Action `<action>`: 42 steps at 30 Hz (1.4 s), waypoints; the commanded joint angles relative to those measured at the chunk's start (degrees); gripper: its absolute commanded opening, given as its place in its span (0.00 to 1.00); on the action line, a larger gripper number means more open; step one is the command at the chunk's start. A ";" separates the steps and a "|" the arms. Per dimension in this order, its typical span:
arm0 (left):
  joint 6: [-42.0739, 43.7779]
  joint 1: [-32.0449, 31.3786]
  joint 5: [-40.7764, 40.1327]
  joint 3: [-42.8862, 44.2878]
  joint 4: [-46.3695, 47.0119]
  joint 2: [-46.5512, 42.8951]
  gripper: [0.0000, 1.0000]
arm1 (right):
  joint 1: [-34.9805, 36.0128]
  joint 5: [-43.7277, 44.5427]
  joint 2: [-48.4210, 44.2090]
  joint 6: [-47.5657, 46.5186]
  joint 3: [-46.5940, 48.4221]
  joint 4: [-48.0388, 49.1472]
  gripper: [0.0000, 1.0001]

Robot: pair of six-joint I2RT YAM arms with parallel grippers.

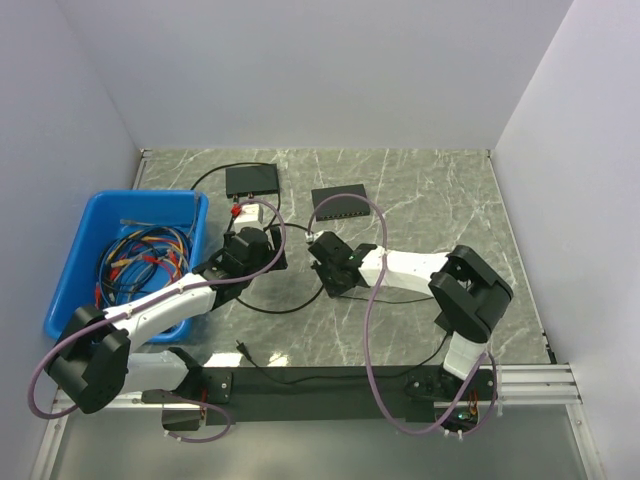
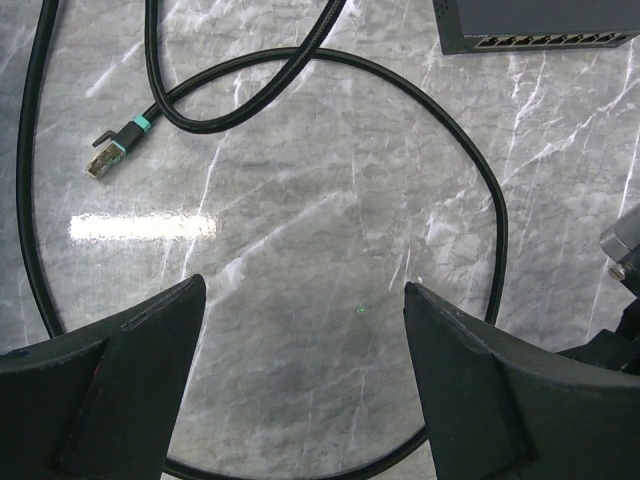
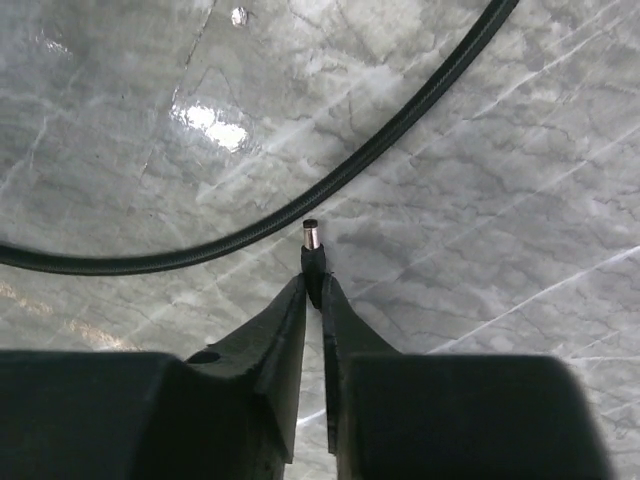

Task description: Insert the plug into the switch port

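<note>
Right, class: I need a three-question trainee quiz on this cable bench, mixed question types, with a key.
1. True or false: the right arm's jaws are shut on the plug.
2. Choose one: the left arm's jaws are A) open above the table; B) shut on an Ethernet connector; C) holding a black box.
3. Fill in: the multicoloured wires lie in the ___ bin.
Key: 1 true; 2 A; 3 blue.

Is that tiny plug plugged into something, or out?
Out. The right end effector pinches the plug, its tip bare, only table behind it.
</note>
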 commanded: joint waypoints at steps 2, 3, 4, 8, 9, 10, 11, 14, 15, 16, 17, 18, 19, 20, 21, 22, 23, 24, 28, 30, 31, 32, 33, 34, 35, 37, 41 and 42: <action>-0.01 -0.17 -0.94 -0.12 1.05 -1.83 0.87 | 0.60 0.96 2.93 0.62 0.98 -1.88 0.10; -0.01 -0.08 -1.03 -0.12 1.05 -1.83 0.87 | 0.78 1.13 3.11 0.62 1.07 -1.97 0.08; -0.01 -0.08 -0.94 -0.12 1.14 -1.83 0.87 | 0.78 1.31 3.29 0.71 1.16 -2.05 0.06; 0.07 -0.17 -0.94 -0.29 1.31 -1.75 0.87 | 1.04 1.84 3.55 0.88 1.42 -2.06 0.00; -0.01 -0.08 -0.94 -0.29 1.31 -1.83 0.87 | 1.04 1.93 3.20 0.88 1.25 -1.88 0.00; 0.07 -0.08 -0.94 -0.38 1.40 -1.83 0.87 | 1.04 2.71 1.81 1.23 0.72 -1.71 0.00; 0.07 -0.08 -0.94 -0.38 1.58 -1.83 0.87 | 1.04 3.07 0.92 1.32 0.46 -1.53 0.00; 0.07 -0.08 -0.77 -0.21 1.67 -1.83 0.87 | 0.78 5.09 -3.20 2.38 -0.25 -2.23 0.00; 0.07 -0.08 -0.68 -0.12 1.67 -1.75 0.87 | 0.52 5.53 -4.26 2.55 -0.16 -2.58 0.00; 0.07 -0.08 -0.59 -0.03 1.75 -1.83 0.87 | -0.09 6.31 -6.45 2.99 -0.07 -2.93 0.00; 0.07 -0.08 -0.33 0.23 1.67 -1.75 0.87 | -0.36 6.76 -7.60 3.17 0.01 -3.63 0.00; 0.07 -0.08 -0.15 0.49 1.75 -1.75 0.86 | -0.71 7.20 -8.83 3.34 0.01 -3.99 0.00; -0.10 -0.08 0.02 0.76 1.84 -1.57 0.86 | -1.24 7.64 -11.19 3.95 -0.07 -4.08 0.00; -0.36 -0.08 0.28 1.28 1.84 -1.31 0.86 | -2.72 8.77 -12.43 4.31 -0.25 -4.16 0.00; -0.45 -0.08 1.33 1.46 1.93 -1.31 0.86 | -3.69 9.13 -13.49 4.66 -0.25 -4.08 0.00; -0.72 -0.08 1.95 1.72 2.28 -1.05 0.86 | -5.09 9.22 -15.24 5.19 -0.51 -3.99 0.00; -1.33 -0.08 2.91 1.90 4.11 -0.61 0.86 | -8.07 9.05 -15.87 5.36 -0.34 -3.82 0.00; -1.77 -0.17 5.01 2.16 5.00 -0.08 0.86 | -10.01 8.52 -16.31 5.89 0.01 -3.81 0.00; -5.71 -1.57 12.91 5.41 10.35 5.96 0.84 | -17.40 7.03 -17.37 6.42 3.69 -3.46 0.00; -7.04 -4.19 14.26 7.69 12.65 9.40 0.83 | -20.56 6.15 -16.75 6.51 5.63 -3.64 0.00; -7.48 -4.99 15.31 9.01 13.17 13.68 0.83 | -21.45 5.80 -15.88 6.51 7.81 -3.81 0.00; -8.09 -5.70 15.75 12.68 13.01 16.16 0.82 | -22.15 5.53 -15.35 6.33 8.97 -3.90 0.00; -8.54 -6.92 16.10 14.63 12.39 18.53 0.82 | -23.46 5.36 -14.74 6.25 10.02 -4.08 0.00; -9.15 -7.46 18.11 18.04 12.74 22.99 0.82 | -24.09 4.92 -13.51 6.25 12.30 -4.51 0.00; -9.59 -7.72 19.17 19.55 13.26 25.21 0.81 | -24.79 4.31 -12.89 6.07 13.36 -4.78 0.00; -11.17 -8.34 21.54 23.41 15.02 31.35 0.81 | -26.19 3.69 -11.57 5.98 16.00 -5.22 0.00; -13.45 -8.69 22.79 28.08 15.82 39.20 0.80 | -28.22 2.11 -10.43 5.54 17.85 -5.22 0.00; -13.81 -8.69 22.79 28.70 15.82 40.17 0.80 | -28.57 1.76 -9.81 5.11 18.20 -5.22 0.00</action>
